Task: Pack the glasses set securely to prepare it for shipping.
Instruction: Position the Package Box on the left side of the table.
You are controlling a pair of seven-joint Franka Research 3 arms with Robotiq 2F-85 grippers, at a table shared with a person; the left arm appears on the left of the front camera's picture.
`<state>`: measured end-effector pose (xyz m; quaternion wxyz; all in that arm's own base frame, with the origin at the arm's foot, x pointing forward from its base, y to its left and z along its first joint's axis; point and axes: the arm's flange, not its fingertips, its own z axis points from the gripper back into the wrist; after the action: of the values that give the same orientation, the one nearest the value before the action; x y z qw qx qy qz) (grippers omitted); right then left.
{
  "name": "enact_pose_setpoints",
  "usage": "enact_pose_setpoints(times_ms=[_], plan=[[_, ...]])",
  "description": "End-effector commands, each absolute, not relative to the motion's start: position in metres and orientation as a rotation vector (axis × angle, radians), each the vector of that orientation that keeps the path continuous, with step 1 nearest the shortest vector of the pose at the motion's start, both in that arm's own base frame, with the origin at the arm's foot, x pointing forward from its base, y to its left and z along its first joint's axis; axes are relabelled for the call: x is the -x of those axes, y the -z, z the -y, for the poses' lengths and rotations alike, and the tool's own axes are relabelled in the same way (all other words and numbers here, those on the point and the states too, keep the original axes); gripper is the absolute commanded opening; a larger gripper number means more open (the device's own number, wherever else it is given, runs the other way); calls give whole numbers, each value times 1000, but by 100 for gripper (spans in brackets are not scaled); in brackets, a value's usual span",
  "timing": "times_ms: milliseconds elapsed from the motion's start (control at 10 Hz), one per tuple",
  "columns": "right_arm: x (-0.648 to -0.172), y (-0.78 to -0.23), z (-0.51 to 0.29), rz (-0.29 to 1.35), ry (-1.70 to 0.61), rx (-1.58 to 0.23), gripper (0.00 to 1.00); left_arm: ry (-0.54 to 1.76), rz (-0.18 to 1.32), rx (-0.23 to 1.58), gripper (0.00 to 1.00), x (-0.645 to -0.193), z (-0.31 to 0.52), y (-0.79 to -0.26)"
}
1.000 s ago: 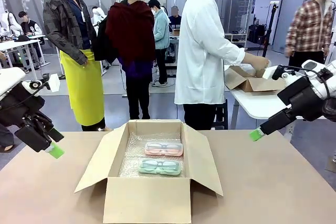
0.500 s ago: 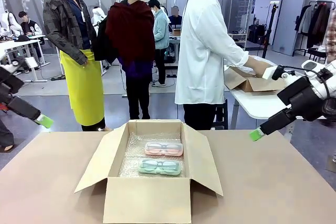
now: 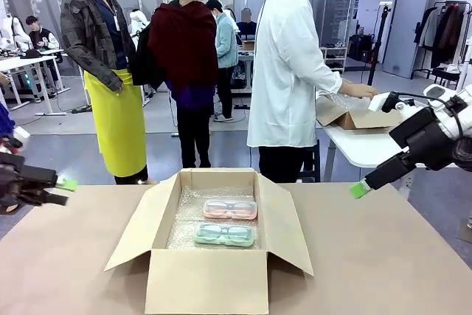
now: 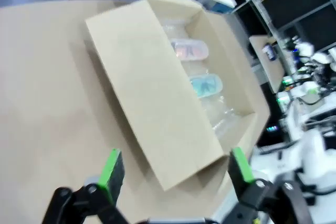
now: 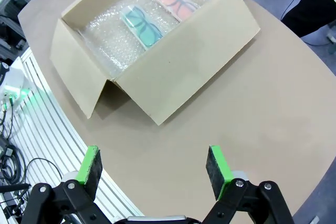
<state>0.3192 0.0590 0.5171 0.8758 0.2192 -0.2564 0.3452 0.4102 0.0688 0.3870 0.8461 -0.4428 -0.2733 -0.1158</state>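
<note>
An open cardboard box (image 3: 209,256) sits in the middle of the brown desk (image 3: 383,256), all four flaps folded outward, and the bottom is lined with clear bubble wrap (image 3: 184,223). Lying on that wrap are the two cases of the glasses set, side by side and just about touching: the pink case (image 3: 230,209) toward the far wall of the box, the mint green case (image 3: 224,234) nearer the robot, each with dark frames showing through the lid. The left claw (image 3: 63,184) hangs over the left side of the desk, well clear of the box, its green pads spread wide in its own wrist view (image 4: 173,169) with nothing between them. The right claw (image 3: 360,189) is poised above the right side of the desk, also well apart from the box, jaws wide and empty when seen from its wrist camera (image 5: 152,169). From up there the box lies at a slant with both cases plain inside, mint green (image 5: 142,25) and pink (image 5: 176,1). Across the desk a person in a white shirt (image 3: 284,71) stands turned sideways, one hand (image 3: 359,91) at another cardboard box (image 3: 354,116) on a neighbouring white table.
</note>
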Motion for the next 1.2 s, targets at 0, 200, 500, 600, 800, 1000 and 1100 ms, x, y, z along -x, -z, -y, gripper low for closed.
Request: enact_pose_setpoints(times_ms=[0, 200, 500, 600, 800, 1000, 1100], plan=[[-320, -518, -61, 542, -724, -457, 100, 230, 504, 1047, 100, -451, -60, -368], [-320, -518, -61, 542, -724, -457, 100, 224, 455, 1045, 100, -457, -57, -355], [-320, -518, -61, 542, -724, -457, 100, 210, 495, 1036, 100, -440, -48, -353], [-320, -518, -61, 542, -724, -457, 100, 210, 495, 1036, 100, -440, -48, -353], [-320, -518, -61, 542, -724, -457, 100, 211, 386, 1061, 100, -459, -43, -342], [-320, -518, -61, 542, -724, -457, 100, 141, 318, 1122, 100, -488, -22, -304], [-320, -518, -61, 542, -724, -457, 100, 142, 301, 1118, 100, -494, -13, -294]])
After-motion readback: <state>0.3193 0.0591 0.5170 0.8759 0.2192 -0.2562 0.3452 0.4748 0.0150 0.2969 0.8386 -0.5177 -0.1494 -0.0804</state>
